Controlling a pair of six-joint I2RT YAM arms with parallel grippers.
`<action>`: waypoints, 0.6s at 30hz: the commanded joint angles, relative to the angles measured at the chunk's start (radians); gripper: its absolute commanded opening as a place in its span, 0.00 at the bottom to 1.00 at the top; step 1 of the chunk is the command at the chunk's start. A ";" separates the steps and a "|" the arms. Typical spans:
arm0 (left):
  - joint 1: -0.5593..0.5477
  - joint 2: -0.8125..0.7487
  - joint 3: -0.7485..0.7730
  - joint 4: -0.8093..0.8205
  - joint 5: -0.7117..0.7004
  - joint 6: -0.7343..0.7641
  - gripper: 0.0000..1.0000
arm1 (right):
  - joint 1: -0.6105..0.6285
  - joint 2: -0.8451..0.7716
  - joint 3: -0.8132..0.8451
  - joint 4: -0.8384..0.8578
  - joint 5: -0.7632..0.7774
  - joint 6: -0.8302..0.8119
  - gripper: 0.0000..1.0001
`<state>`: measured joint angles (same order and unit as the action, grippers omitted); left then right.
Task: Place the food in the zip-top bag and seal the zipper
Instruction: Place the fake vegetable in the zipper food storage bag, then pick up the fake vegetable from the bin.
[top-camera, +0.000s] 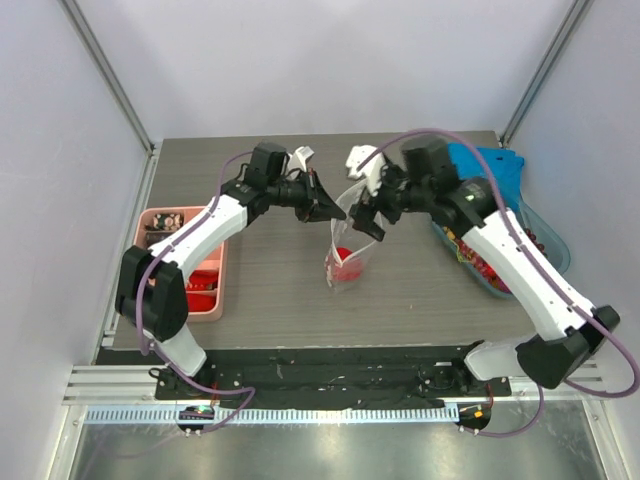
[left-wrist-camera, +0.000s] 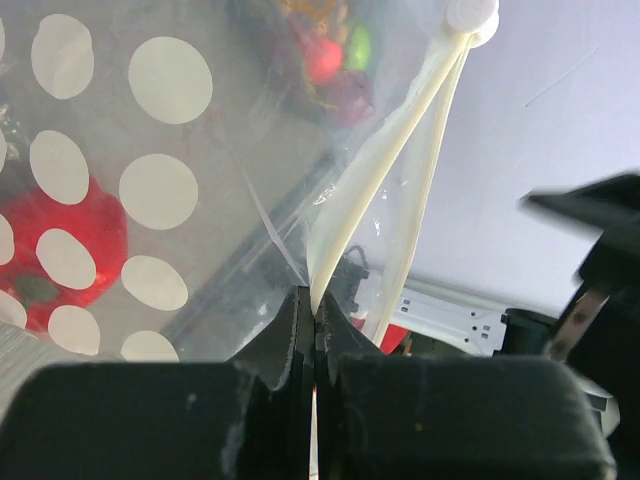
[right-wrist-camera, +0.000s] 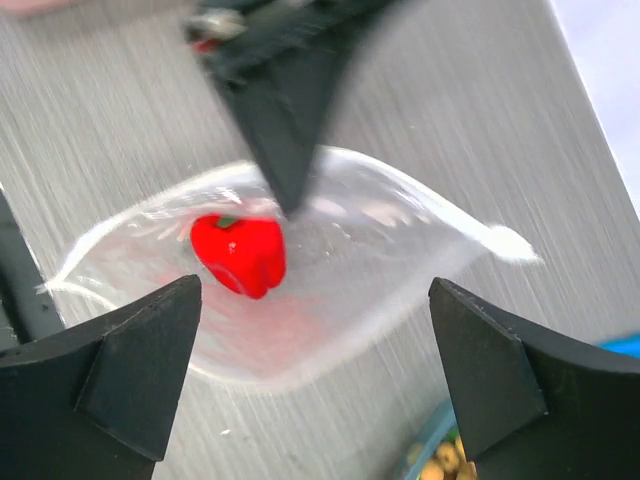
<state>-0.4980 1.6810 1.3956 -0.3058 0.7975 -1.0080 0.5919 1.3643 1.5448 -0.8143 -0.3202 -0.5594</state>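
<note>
Here, our left gripper (left-wrist-camera: 314, 305) has its black jaws pressed tight on the thin, whitish zipper (left-wrist-camera: 375, 190), which rises as a creamy strip just above them. Left of those jaws, inside the bag (left-wrist-camera: 240, 120) of clear, white-dotted film, lies a glossy red pepper (left-wrist-camera: 100, 215). Our right gripper (right-wrist-camera: 312, 290) hangs with jaws wide above the bag's rounded, open mouth.

My left gripper (left-wrist-camera: 314, 320) looks matt black plastic, the bag (left-wrist-camera: 240, 150) glossy clear film, the pepper (right-wrist-camera: 240, 255) smooth and shiny, the table (right-wrist-camera: 480, 120) matt, grained.
</note>
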 joint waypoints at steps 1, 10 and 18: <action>0.001 -0.086 -0.056 0.143 0.017 -0.077 0.00 | -0.248 -0.039 0.109 -0.075 -0.117 0.122 1.00; 0.001 -0.113 -0.063 0.076 -0.018 0.026 0.00 | -0.953 0.048 0.215 -0.526 -0.399 -0.020 0.99; 0.001 -0.103 -0.027 0.050 -0.027 0.065 0.00 | -1.158 0.131 0.060 -0.548 -0.202 -0.169 0.98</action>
<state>-0.4961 1.6180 1.3197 -0.2596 0.7700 -0.9836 -0.5449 1.4506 1.6211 -1.3014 -0.6140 -0.6296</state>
